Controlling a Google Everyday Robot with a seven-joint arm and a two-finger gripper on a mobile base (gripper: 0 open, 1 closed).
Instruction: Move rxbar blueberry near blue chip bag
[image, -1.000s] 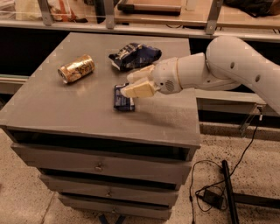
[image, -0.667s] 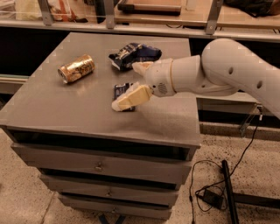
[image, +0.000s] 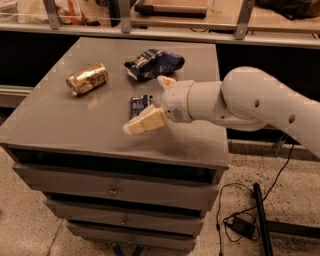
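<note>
Cream hand (image: 149, 102) spread by flat rxbar blueberry (image: 139, 103), crinkly blue chip bag (image: 154, 63)

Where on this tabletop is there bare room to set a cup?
Bare: the front-left of the tabletop, between the can and the front edge, and behind the can. Crowded: the middle, with the open pincer at the bar, near the bag.

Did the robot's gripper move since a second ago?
Yes. The gripper has slid toward the table front edge, away from the blue chip bag; it now hangs over the rxbar blueberry.
</note>
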